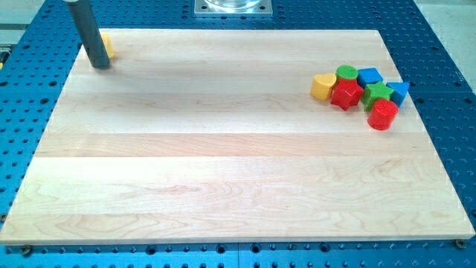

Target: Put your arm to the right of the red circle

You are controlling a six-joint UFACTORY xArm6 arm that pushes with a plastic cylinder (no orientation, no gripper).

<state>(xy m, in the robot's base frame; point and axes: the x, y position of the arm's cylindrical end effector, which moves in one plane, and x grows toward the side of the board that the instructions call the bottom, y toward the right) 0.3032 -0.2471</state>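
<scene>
My tip (100,65) is a bare rod end with nothing to spread or pinch; it rests on the wooden board (223,164) close to its top-left corner. A yellow block (108,46) sits just behind the rod, mostly hidden by it, so its shape and whether the two touch cannot be told.

The rest of the blocks are bunched near the board's right edge, well apart from my tip. The red circle (383,114) lies at the bottom of that bunch, just below a green star (378,92). Beside it are a red star (346,94), a yellow heart (323,86), a green circle (346,73), a blue cube (370,76) and a blue triangle (399,91).

The free spot to the right of the red circle is a narrow strip before the board's right edge. A straight run across the board would likely plough into the yellow heart and red star and shove the whole bunch, red circle included. Coming in from the bottom-right corner looks safer, though overshooting could nudge the blue triangle.
</scene>
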